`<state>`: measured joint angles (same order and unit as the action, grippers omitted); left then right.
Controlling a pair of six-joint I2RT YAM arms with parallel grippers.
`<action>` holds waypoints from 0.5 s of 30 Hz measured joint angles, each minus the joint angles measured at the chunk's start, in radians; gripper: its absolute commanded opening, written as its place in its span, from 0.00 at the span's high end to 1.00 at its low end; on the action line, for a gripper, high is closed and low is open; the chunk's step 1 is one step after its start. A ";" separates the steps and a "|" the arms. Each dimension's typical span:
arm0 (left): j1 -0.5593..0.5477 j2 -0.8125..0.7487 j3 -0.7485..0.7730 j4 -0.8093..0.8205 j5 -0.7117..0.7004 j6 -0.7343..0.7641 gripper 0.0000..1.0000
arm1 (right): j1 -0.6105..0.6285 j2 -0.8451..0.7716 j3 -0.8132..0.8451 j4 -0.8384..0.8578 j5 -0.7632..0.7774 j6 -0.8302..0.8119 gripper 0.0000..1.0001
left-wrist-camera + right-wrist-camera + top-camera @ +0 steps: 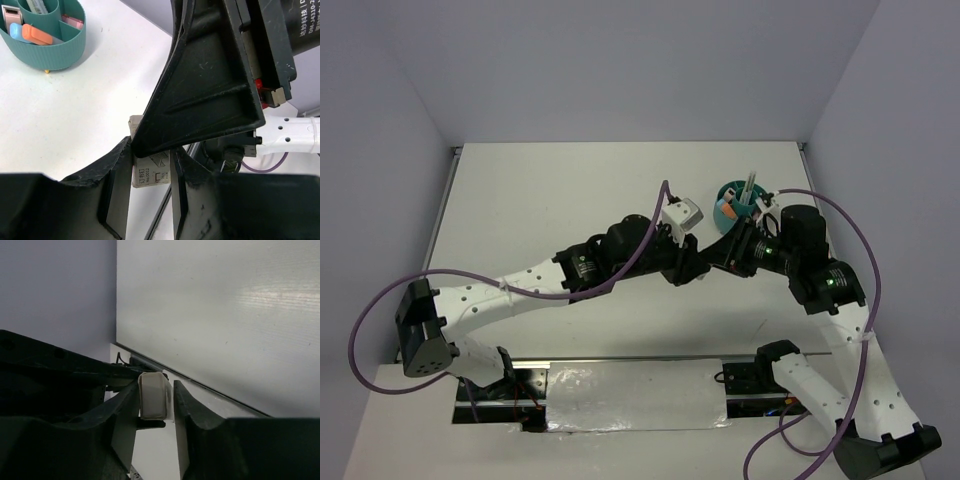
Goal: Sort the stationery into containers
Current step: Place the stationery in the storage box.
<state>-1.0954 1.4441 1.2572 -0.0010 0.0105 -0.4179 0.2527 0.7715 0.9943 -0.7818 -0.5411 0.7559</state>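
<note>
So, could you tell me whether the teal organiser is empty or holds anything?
Not empty: the teal organiser stands upright, with an orange piece, a blue piece and a pink piece in its compartments.

White table, pale lilac walls on three sides, crinkled silvery sheet at the near edge

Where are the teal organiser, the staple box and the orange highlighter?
teal organiser (56,57), left wrist view, on its ribbed outer wall.
staple box (152,175), left wrist view, on its printed label face.
orange highlighter (37,35), left wrist view, on its mid-body.
</note>
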 measured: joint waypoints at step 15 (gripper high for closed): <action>0.007 0.001 0.087 -0.120 -0.136 -0.034 0.01 | -0.041 0.079 0.025 0.022 -0.014 -0.057 1.00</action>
<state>-1.0882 1.4448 1.3437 -0.1207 -0.1253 -0.4519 0.2119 0.8505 1.0195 -0.7601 -0.5552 0.6987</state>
